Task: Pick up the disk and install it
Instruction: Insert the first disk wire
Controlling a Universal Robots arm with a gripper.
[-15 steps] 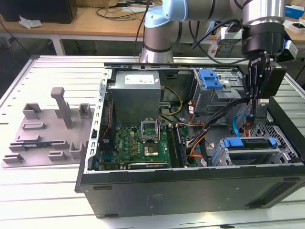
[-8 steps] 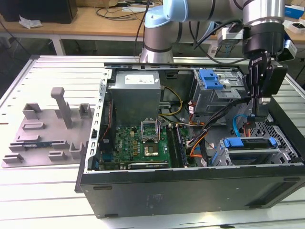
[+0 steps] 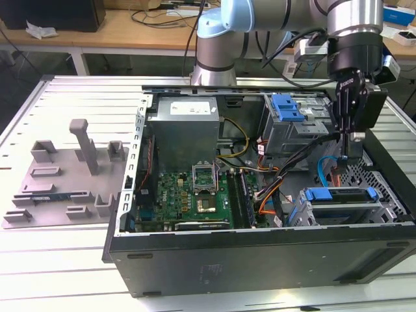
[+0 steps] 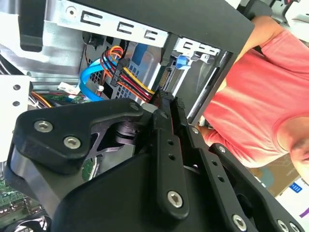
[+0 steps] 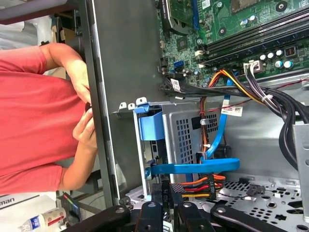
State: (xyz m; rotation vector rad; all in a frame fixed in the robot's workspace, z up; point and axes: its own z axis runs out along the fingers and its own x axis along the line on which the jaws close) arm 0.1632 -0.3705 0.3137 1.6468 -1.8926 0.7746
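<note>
**Disk noted in the drive bay; gripper held just above and behind it.**

In the exterior view the disk (image 3: 340,195) was found lying flat, blue bracket uppermost, in the bay at the near corner of the open case (image 3: 260,260), toward the exterior view's right. The gripper (image 3: 355,151) was held pointing down into the case, its fingers (image 4: 164,145) nearly closed beside a bundle of coloured wires (image 4: 130,79). Something was most likely nipped between them. Farther in, the board (image 3: 195,195) and power supply (image 3: 185,130) were recorded. Beyond the case wall a person (image 5: 29,116) in a red shirt was seen in both wrist views.
</note>
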